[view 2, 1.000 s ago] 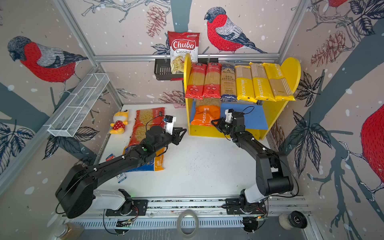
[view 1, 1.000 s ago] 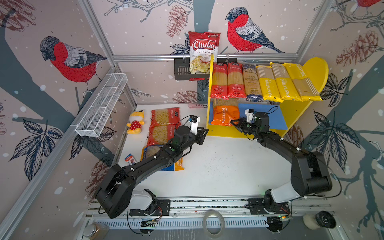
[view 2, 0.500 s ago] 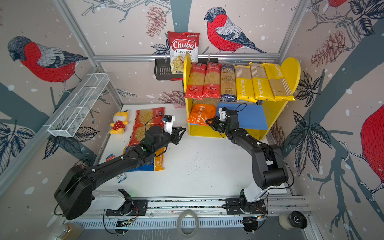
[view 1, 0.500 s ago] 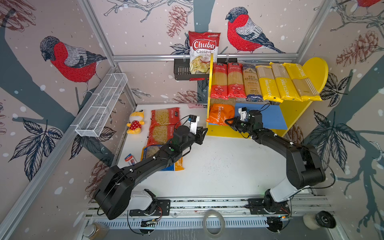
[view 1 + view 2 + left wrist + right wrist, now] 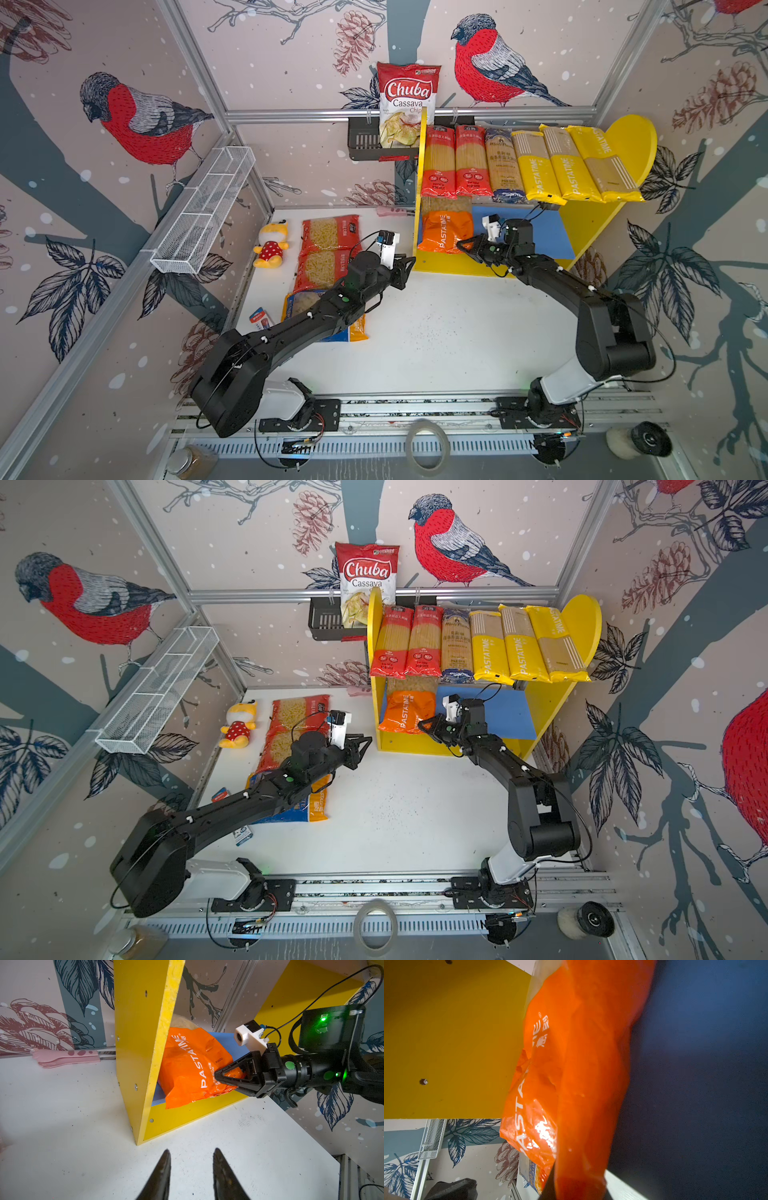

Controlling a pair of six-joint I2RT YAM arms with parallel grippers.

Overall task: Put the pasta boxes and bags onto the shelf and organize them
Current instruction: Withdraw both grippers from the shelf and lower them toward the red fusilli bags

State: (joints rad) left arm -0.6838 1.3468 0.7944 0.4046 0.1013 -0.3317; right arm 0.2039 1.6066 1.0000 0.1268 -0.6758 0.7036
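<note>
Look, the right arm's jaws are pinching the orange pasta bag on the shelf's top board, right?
No: the right arm's jaws do pinch the orange pasta bag, but it lies on the blue lower board of the shelf, not the top one. The left wrist view shows it.

"PASTATIME" marks the orange bag (image 5: 444, 230) and yellow packs (image 5: 540, 174); "Chuba Cassava" marks the chips bag (image 5: 408, 104).

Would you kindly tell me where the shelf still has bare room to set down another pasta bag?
Free: the blue lower board, between the orange bag held by the right tool and the right-hand yellow side panel. Crowded: up top, six long packs lie side by side. The white table before the shelf is bare.
</note>
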